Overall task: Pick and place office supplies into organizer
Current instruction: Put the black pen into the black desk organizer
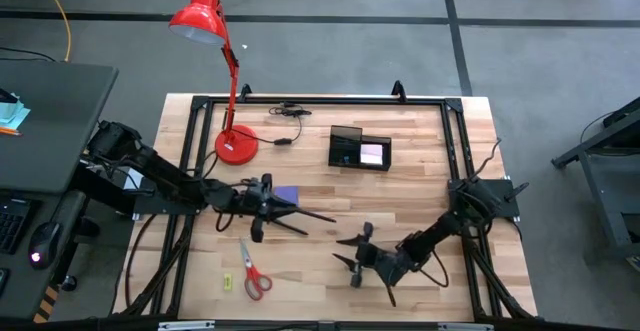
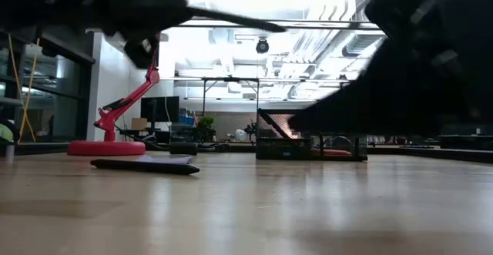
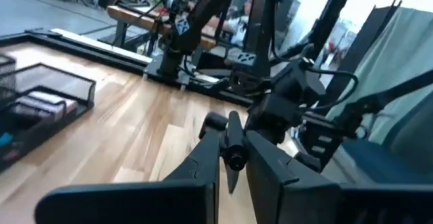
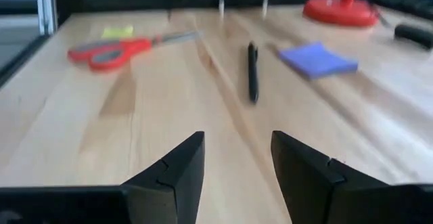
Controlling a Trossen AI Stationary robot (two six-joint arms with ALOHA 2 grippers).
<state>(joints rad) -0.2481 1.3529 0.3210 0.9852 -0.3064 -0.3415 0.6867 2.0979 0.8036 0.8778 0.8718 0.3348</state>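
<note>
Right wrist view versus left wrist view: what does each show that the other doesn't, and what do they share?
Right wrist only: the red scissors, yellow piece, purple note pad, red lamp base, and a dark pen beside the pad, all beyond the open, empty right gripper.
Left wrist only: the organizer and the left gripper shut on a black pen.
Both: the wooden table. The two pens are not the same one.
</note>
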